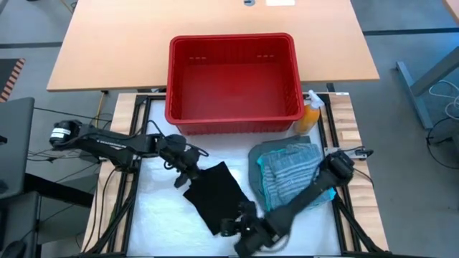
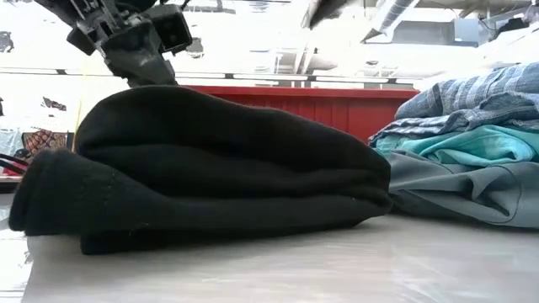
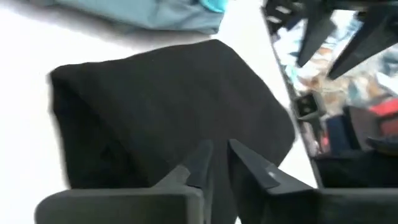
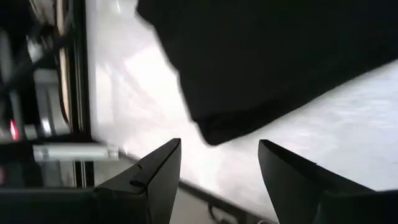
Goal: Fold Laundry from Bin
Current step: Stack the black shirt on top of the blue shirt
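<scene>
A folded black garment point(image 1: 215, 195) lies flat on the white table top, and fills the left of the low view point(image 2: 210, 177). My left gripper point(image 1: 192, 174) is at its far left corner, fingers a narrow gap apart over the cloth point(image 3: 217, 152). My right gripper point(image 1: 231, 228) stands open at the garment's near edge, one corner of the cloth point(image 4: 217, 127) just ahead of its spread fingers point(image 4: 217, 165), touching nothing. To the right, a blue-grey striped cloth point(image 1: 290, 168) rests on teal and grey-green garments point(image 2: 455, 160). The red bin point(image 1: 231, 38) stands behind. My left gripper slants down over the black garment's far left corner point(image 3: 186, 124) from the table's left side. The black cloth shows through the narrow gap between the fingers. Whether the fingertips touch it, I cannot tell.
An orange spray bottle point(image 1: 310, 115) stands by the bin's right near corner. The folded pile takes up the table's right side. Black frame rails point(image 1: 136, 143) run along the white top's left and right edges. White table shows to the left of the black garment.
</scene>
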Motion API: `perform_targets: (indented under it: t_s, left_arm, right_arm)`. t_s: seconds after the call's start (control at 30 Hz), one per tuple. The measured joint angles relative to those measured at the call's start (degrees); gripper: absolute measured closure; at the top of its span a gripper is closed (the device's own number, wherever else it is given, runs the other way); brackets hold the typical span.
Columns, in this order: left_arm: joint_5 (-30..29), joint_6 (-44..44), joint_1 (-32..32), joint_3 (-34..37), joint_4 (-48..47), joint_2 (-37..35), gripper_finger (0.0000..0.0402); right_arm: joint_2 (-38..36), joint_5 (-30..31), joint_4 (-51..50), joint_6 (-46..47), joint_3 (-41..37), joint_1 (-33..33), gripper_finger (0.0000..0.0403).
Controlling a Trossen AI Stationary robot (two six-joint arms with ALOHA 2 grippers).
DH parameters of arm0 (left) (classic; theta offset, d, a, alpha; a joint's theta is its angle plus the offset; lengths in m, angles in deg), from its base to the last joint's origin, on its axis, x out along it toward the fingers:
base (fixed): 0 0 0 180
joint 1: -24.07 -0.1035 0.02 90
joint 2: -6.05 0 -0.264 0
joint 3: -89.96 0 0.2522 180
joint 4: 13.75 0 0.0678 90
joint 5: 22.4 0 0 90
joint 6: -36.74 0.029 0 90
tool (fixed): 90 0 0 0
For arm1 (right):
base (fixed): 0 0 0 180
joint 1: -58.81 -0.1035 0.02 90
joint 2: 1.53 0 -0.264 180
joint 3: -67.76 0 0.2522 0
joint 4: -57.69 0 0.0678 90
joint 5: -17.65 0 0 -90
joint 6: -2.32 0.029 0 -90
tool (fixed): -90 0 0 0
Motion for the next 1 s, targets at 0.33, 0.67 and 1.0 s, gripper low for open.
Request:
perform_targets:
  t_s: [0.33, 0.67, 1.0]
  left_arm:
    - [-2.73, -7.9, -3.49, -0.6, -3.3, 7.55, 0.0212]
    - [-4.97, -7.85, -3.05, -0.66, 1.24, 19.97, 0.0136]
    - [5.47, -11.58, 0.22, -0.75, 15.41, 31.73, 0.0162]
  right_arm:
    - [0.15, 5.12, 3.53, 8.32, -9.03, -1.99, 0.0162]
    - [0.62, 2.8, 11.89, 9.09, -17.87, -0.95, 0.0162]
    - [5.2, 6.18, 20.79, 3.47, -21.82, 1.58, 0.0172]
